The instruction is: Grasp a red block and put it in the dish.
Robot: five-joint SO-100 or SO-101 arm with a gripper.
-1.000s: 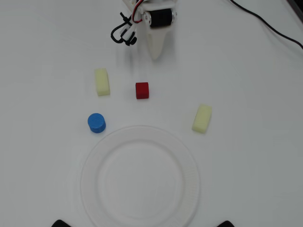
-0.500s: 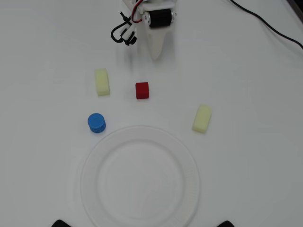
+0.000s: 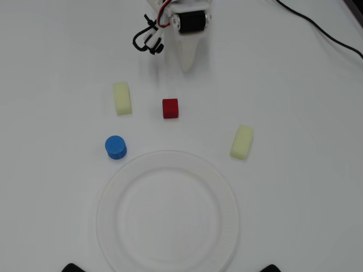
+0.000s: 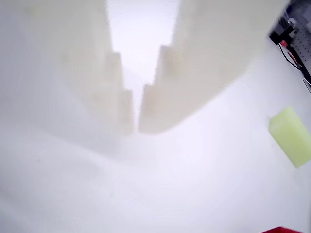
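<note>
The red block (image 3: 170,107) is a small cube lying on the white table, above the dish in the overhead view. Only its top edge shows at the bottom right of the wrist view (image 4: 286,229). The dish (image 3: 109,190) is a large white paper plate at the bottom centre, and nothing lies in it. My white gripper (image 3: 187,67) hangs at the top centre, apart from the red block and above it in the overhead view. In the wrist view the gripper (image 4: 136,127) has its fingers nearly together with only a thin slit, and it holds nothing.
A blue cylinder (image 3: 115,147) stands left of the dish's top rim. One pale yellow block (image 3: 122,98) lies left of the red block. Another (image 3: 242,141) lies to the right and also shows in the wrist view. A black cable (image 3: 317,28) runs across the top right.
</note>
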